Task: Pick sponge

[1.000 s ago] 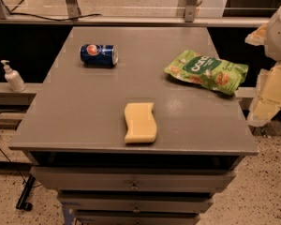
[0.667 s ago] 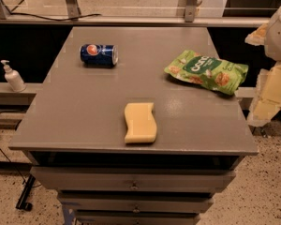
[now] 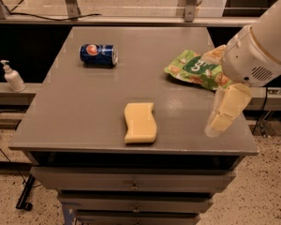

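Note:
The sponge is a pale yellow flat foam block with wavy long sides. It lies flat near the front edge of the grey table, a little right of centre. My gripper hangs over the table's right side, to the right of the sponge and well apart from it. One cream segmented finger points down toward the front right corner, and the other shows higher up over the green bag. The fingers stand apart with nothing between them.
A blue Pepsi can lies on its side at the back left. A green snack bag lies at the right, partly behind my arm. A soap pump bottle stands on a ledge left of the table. Drawers sit under the tabletop.
My arm has moved left from beyond the table's right edge to over its right side, now covering part of the green bag. The sponge, can and bag have not moved.

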You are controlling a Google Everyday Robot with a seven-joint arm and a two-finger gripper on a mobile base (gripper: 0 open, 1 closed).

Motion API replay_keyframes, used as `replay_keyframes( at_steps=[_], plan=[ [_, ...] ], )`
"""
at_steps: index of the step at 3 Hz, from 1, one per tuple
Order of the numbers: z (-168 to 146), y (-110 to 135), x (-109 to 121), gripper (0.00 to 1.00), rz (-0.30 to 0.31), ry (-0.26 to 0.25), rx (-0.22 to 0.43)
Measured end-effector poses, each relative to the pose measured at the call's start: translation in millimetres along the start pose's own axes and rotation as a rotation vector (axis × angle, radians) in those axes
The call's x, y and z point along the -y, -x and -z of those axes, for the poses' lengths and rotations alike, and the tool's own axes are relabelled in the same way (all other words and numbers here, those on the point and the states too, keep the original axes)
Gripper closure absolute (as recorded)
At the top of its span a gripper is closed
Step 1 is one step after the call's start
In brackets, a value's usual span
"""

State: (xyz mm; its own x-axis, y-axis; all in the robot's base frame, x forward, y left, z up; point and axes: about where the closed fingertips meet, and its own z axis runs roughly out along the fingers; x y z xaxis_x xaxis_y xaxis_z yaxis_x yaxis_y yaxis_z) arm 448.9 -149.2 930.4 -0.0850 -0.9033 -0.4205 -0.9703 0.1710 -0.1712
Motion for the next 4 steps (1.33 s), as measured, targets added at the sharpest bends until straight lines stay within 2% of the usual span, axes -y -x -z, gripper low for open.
replay_keyframes(
  at_steps=[1,2,3,4],
  plan=[
    [-48.3,32.1,-5.4,0.0,0.052,0.077,0.169],
    [-84.9,63.5,-9.6,0.0,0.081,0.13,0.28],
    [-114.0,84.0,-15.1,0.0,0.092,0.165,0.356],
    [-132.9,91.6,-18.9,0.0,0.088,0.181,0.393]
  ],
)
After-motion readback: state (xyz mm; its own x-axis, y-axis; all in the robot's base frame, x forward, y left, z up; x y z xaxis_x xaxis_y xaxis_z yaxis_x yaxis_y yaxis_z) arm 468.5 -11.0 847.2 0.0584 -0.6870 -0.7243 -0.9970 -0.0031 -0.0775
